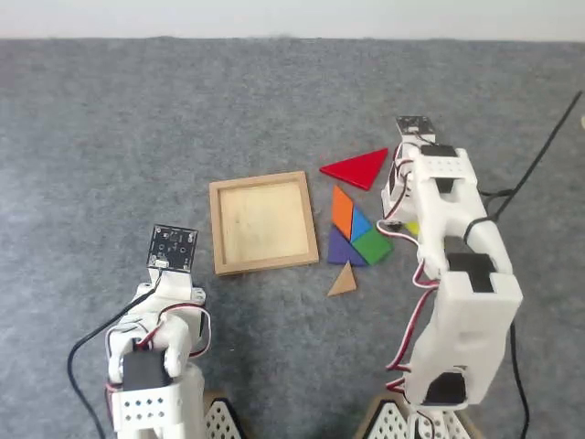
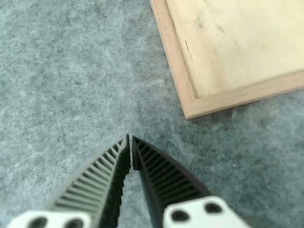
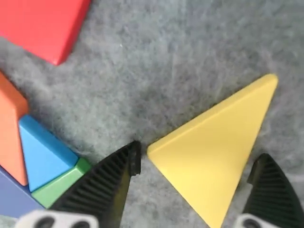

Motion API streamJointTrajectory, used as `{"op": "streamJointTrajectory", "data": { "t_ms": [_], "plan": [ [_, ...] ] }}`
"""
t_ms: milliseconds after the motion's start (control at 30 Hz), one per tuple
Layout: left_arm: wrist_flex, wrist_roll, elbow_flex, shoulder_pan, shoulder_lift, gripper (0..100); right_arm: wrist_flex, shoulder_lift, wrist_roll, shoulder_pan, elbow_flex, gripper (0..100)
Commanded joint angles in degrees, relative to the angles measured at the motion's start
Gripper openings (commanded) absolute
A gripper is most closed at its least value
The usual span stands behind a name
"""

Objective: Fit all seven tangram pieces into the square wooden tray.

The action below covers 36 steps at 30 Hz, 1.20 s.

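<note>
Right wrist view: the right gripper (image 3: 199, 156) has its fingers wide on both sides of the yellow triangle (image 3: 216, 142) on the carpet (image 3: 190, 57), probably to grasp it. The left gripper (image 2: 129, 141), fingers together, hovers near a corner of the wooden tray (image 2: 173, 61).
</note>
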Motion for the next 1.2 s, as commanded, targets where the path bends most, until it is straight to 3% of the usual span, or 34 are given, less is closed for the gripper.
{"op": "streamJointTrajectory", "data": {
  "t_ms": [0, 133, 467, 1167],
  "plan": [
    [0.26, -0.44, -0.66, -0.26, -0.79, 1, 3.21, 1.71, 2.02, 1.10, -4.84, 36.4],
    [0.26, -0.44, -0.66, -0.26, -0.79, 1, 3.82, 1.98, 2.73, 1.10, -5.19, 35.5],
    [0.26, -0.44, -0.66, -0.26, -0.79, 1, 3.30, 1.80, 2.90, 4.09, -5.36, 11.4],
    [0.26, -0.44, -0.66, -0.26, -0.79, 1, 12.70, -13.85, 2.73, 4.62, -5.01, 10.4]
  ]
}}
